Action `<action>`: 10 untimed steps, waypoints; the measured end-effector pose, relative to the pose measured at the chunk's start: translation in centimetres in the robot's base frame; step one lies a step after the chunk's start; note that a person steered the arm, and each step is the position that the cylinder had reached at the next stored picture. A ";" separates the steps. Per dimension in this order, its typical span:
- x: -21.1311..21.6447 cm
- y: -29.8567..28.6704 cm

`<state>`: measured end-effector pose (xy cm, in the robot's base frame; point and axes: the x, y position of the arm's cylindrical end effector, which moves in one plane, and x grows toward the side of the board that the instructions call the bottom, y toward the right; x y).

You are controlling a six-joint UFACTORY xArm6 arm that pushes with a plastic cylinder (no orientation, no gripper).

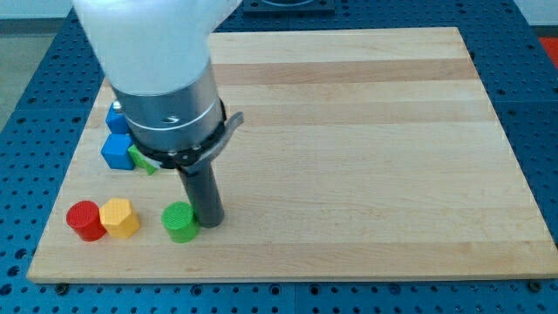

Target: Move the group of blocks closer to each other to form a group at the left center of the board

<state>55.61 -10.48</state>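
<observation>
Counter: pale wooden board on a blue perforated bench; all blocks sit in its left third.
Tool: dark rod with no jaws, so nothing is clenched or grasped; it can only push. My tip rests on the wood, touching or just beside the green cylinder block, at that block's 3 o'clock.
Row at 7 o'clock of counter: red cylinder block and yellow hexagonal block touch each other; the green cylinder stands near them, apart, at their 3 o'clock.
Cluster at 9 o'clock of counter: 2 blue blocks, upper and lower cube, plus a small green block, shape unclear, mostly hidden by the arm housing.
Risk 1: an off-centre push toward 9 o'clock could let the round green cylinder roll off my tip.
Risk 2: driving the row further toward 9 o'clock may shove the red cylinder over the left edge.
Risk 3: the housing hides the cluster, so a stray knock there would go unseen.
</observation>
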 end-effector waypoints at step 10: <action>-3.9 -12.5</action>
<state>51.73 -22.95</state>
